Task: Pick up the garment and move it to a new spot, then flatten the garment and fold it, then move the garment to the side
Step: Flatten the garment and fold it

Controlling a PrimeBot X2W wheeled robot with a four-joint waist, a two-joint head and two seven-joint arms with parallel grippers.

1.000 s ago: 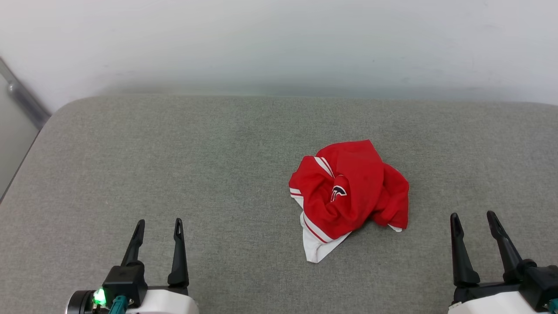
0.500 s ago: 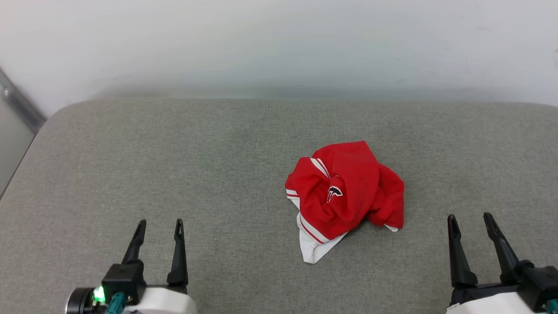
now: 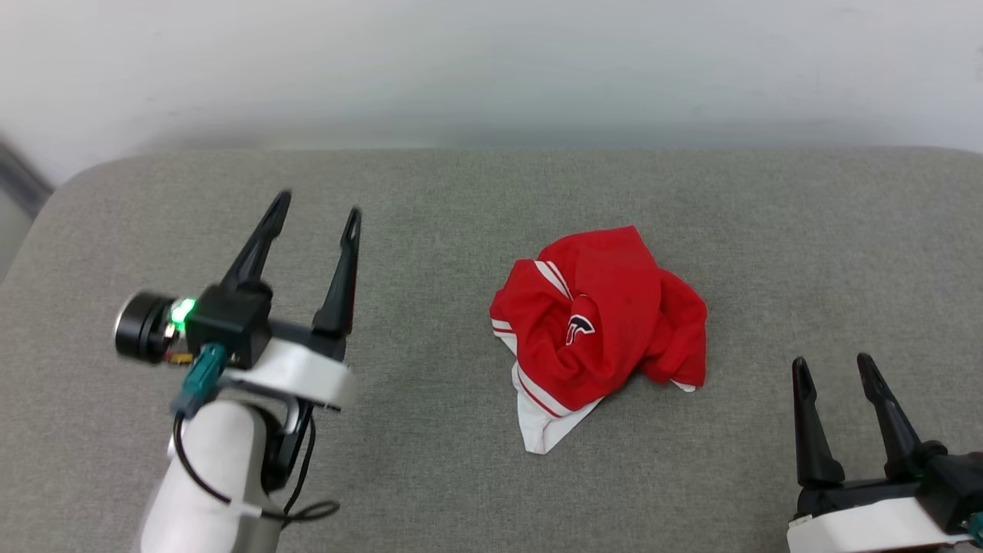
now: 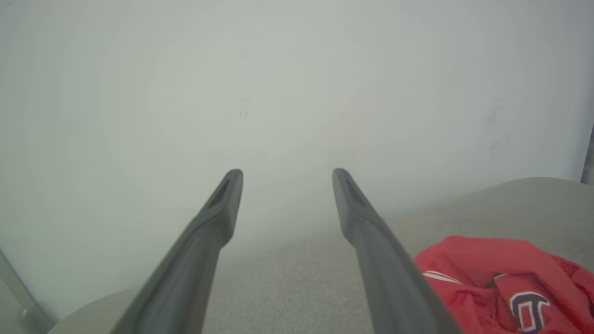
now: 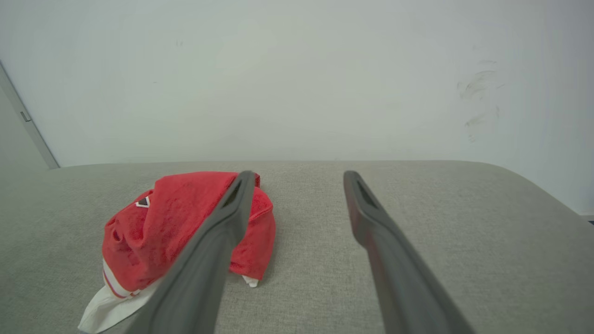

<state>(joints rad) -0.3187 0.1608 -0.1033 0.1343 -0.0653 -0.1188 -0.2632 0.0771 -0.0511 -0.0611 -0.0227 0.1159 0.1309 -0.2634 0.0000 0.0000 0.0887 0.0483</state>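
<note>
Garment lies crumpled, red with white striped trim, lettering seemingly mostly hidden; left gripper and right gripper spread, empty.

red white-trimmed garment, grey cushion

The garment lies on the table, right of centre. The left end effector is to the garment's left, well apart from it. The right end effector is right of the garment, nearer the robot. The wall stands behind the table.
</note>
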